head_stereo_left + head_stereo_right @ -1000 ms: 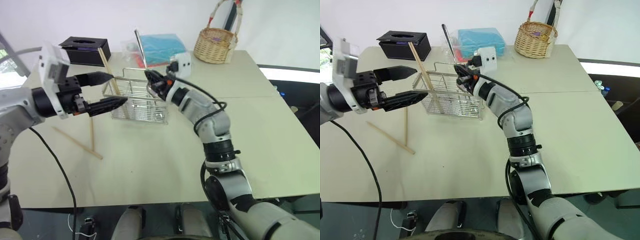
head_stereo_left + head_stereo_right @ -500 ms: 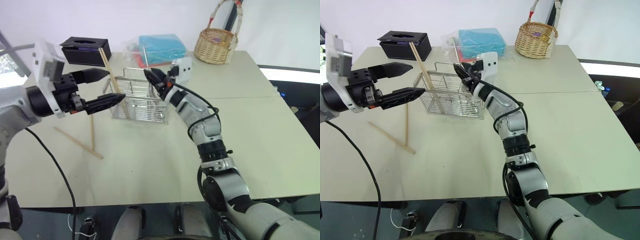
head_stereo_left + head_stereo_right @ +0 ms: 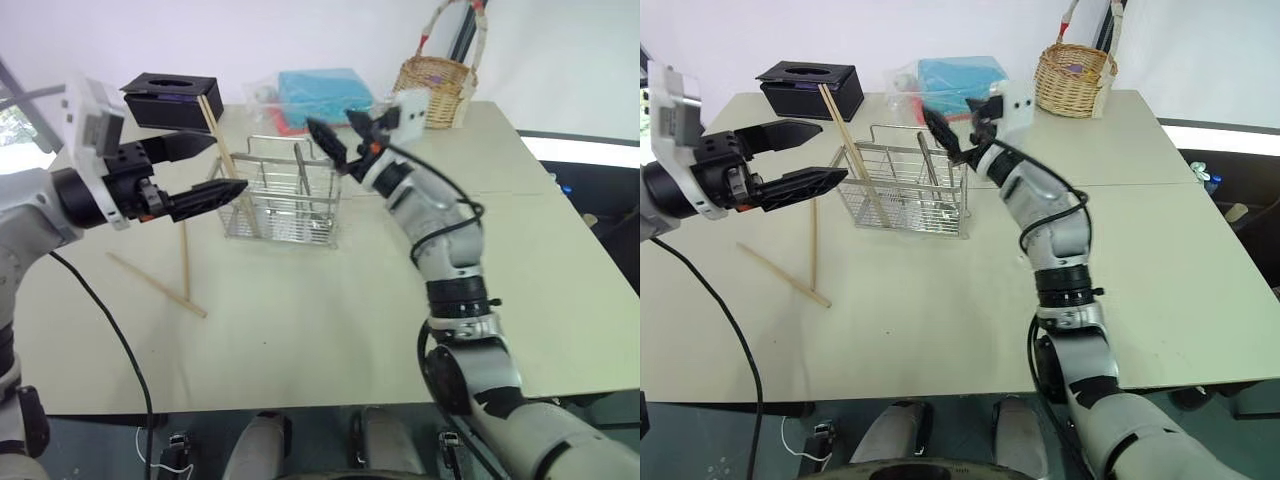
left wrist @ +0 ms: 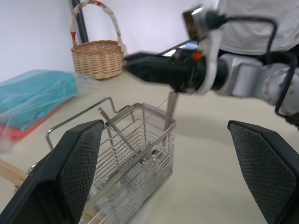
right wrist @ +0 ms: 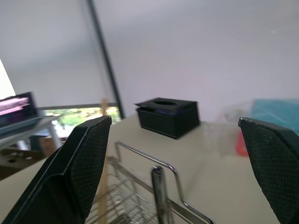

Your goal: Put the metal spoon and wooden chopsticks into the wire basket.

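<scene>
1. Clearing my right gripper (image 3: 345,135), jaws spread and empty, up from the wire basket (image 3: 280,200) without nudging it comes first.
2. Inside the basket, the metal spoon (image 3: 299,170) stands nearly upright, handle up.
3. Two wooden chopsticks (image 3: 184,268) lie flat left of the basket; two more lean at its left end.
4. My left gripper (image 3: 205,170) hovers left of the basket, spread and empty.

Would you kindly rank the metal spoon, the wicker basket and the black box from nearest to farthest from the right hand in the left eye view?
1. Metal spoon, just below the right hand.
2. Wicker basket, behind it.
3. Black box, far left corner.
</scene>
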`<action>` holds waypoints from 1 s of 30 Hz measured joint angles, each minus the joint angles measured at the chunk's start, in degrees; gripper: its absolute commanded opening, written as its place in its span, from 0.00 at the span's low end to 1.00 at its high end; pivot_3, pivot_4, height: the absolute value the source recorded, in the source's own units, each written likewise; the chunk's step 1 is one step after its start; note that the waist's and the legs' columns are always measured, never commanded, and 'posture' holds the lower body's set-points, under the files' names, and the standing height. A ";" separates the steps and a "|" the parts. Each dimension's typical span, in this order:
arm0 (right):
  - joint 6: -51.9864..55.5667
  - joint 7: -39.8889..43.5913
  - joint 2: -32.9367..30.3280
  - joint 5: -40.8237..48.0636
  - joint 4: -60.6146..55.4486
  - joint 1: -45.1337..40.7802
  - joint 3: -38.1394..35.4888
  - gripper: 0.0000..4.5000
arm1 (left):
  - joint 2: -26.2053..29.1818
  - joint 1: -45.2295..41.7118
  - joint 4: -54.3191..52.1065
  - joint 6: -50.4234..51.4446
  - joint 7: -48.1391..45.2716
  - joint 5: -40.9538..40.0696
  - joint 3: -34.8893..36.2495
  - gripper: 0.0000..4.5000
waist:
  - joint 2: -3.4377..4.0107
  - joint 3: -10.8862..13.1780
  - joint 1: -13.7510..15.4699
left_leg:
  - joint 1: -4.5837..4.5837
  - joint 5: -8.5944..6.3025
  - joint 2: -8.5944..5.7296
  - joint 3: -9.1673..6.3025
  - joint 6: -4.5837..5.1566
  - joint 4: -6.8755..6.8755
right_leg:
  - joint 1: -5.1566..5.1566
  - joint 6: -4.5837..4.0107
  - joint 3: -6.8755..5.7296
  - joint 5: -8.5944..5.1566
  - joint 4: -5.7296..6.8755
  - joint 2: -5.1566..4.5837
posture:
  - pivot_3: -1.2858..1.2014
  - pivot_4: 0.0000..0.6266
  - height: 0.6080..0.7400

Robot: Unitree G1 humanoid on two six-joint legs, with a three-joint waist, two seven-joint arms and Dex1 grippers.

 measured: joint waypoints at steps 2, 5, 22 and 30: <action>4.94 4.55 -5.93 5.24 -5.19 -1.65 -1.93 0.99 | -0.15 0.08 0.34 0.43 2.54 -0.03 1.79 1.00 | 0.00 0.02 -0.01 | -0.01 -0.01 0.00 0.01 0.01 0.00 | 0.03 0.00 0.00 0.00 -0.05 -0.01 | 0.52 0.24 0.40; 11.05 12.00 -15.24 13.08 -12.53 -3.75 -4.65 0.99 | -1.26 -0.37 1.06 2.04 10.54 0.12 5.14 1.00 | -0.11 -0.05 0.05 | 0.06 -0.04 0.05 -0.01 0.07 -0.04 | 0.12 0.02 -0.05 -0.01 -0.08 0.00 | 0.52 0.24 0.40; 16.03 39.44 -36.73 19.95 -27.03 16.43 -1.24 0.99 | -38.30 -10.58 0.16 42.05 80.29 19.95 29.68 1.00 | -1.14 -0.14 0.67 | 0.06 -0.02 -0.01 0.00 -0.09 0.14 | 0.55 0.22 -0.06 0.04 -0.17 -0.11 | 0.52 0.24 0.40; 17.37 36.03 -36.27 22.11 -28.48 17.73 -1.46 0.99 | -44.19 -15.77 7.79 40.54 81.43 34.04 34.94 1.00 | -1.20 -0.13 2.64 | 0.03 -0.03 -0.04 0.03 -0.54 0.15 | 0.56 0.23 -0.09 0.04 -0.23 -0.19 | 0.52 0.24 0.40</action>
